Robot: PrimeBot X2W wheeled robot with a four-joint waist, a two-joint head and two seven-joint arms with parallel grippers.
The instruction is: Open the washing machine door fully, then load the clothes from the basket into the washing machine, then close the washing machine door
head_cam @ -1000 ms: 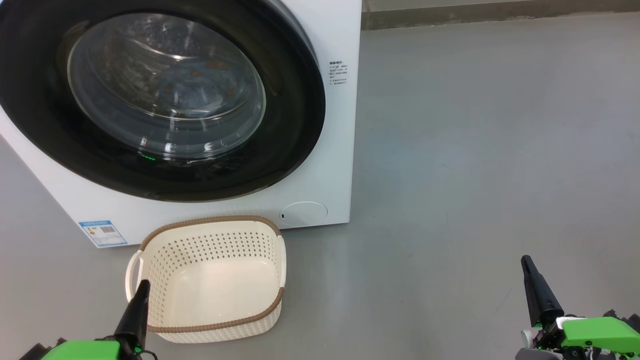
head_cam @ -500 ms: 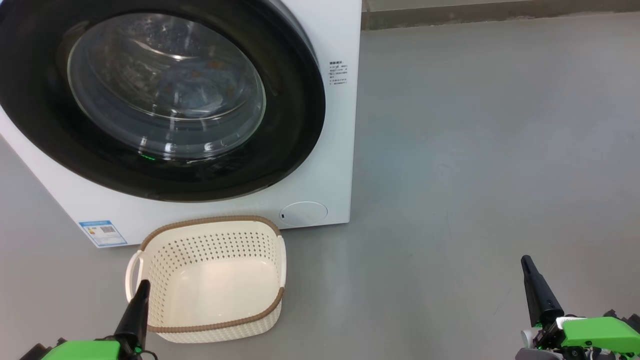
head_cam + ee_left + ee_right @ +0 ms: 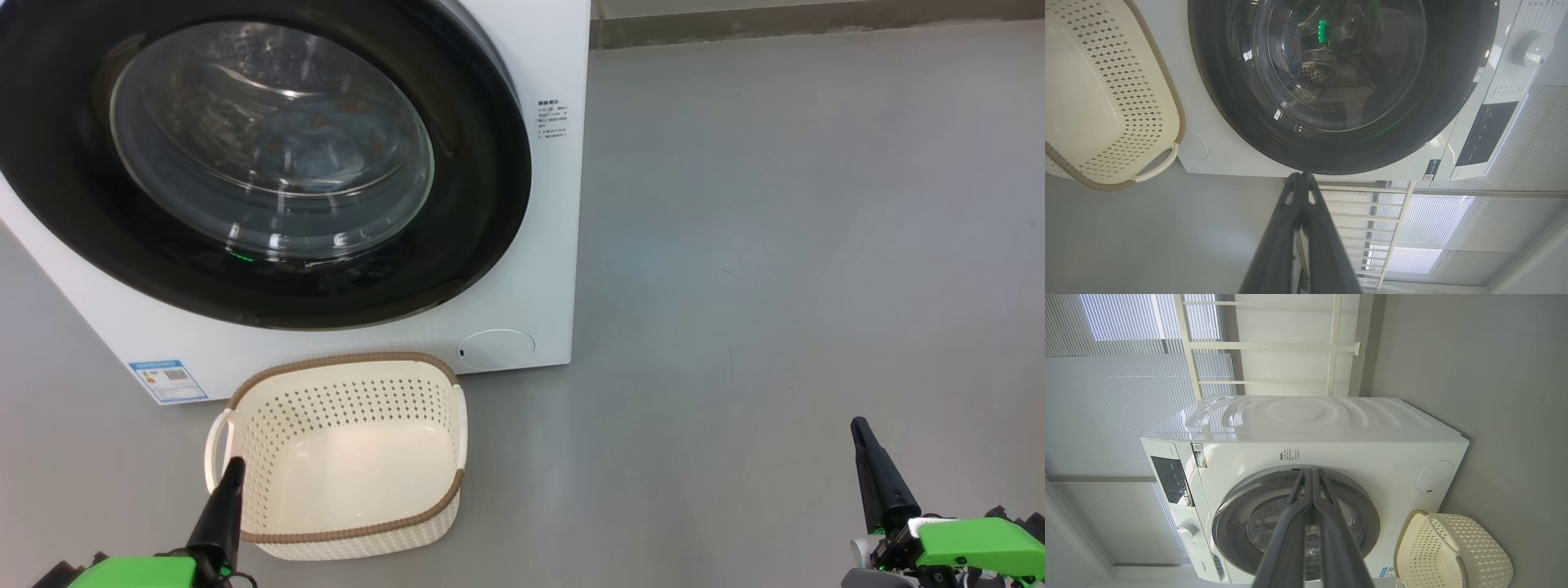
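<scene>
The left gripper (image 3: 233, 467) sits low at the left, its two dark fingers (image 3: 216, 514) pressed together and holding nothing. In the head view its tip lies over the near left corner of the basket (image 3: 351, 408). The basket stands on the grey floor (image 3: 775, 245) just ahead and to the right of this gripper. Its cream bottom is bare, and one white handle (image 3: 214, 437) is just beside the fingertip.

Further ahead of the left gripper, close behind the basket's far rim, stands the washing machine (image 3: 543, 245). A blue label sticker (image 3: 167, 380) is on its front, ahead of the gripper and slightly to its left. A round flap (image 3: 495, 348) sits ahead and to the right, just past the basket's far right corner. The washing machine door (image 3: 478, 204) is shut flat against the front. Through its glass window (image 3: 204, 98) the clothes (image 3: 326, 131) show inside the drum (image 3: 1312, 75) as blue fabric with orange-brown spots. In the left wrist view the joined fingers point at the door's black edge.

A wide stretch of floor lies to the right of the machine. The right gripper (image 3: 859, 429) is low at the far right, well apart from basket and machine, its fingers also together and empty. In the right wrist view they point toward the door.
</scene>
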